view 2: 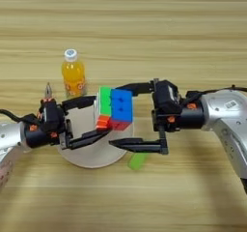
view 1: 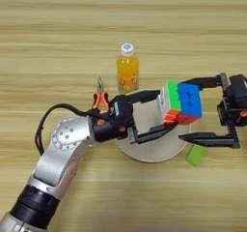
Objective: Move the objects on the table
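Puzzle cube [view 2: 115,109] sits above the white plate [view 2: 91,159], between both my grippers. Left gripper [view 1: 157,112] has fingers closed around the cube's near side, seemingly touching. Right gripper [view 2: 126,116] is spread wide, upper finger at the cube's top edge. Looks like a handover: the left has clamped and the right has let go. Juice bottle [view 1: 127,68] stands behind, by pliers [view 1: 100,98]; green block [view 1: 196,155] just beside the plate.

A light-wood table top [view 1: 58,23] with horizontal plank grain fills the whole view under soft, even light, and things on it cast only faint shadows.
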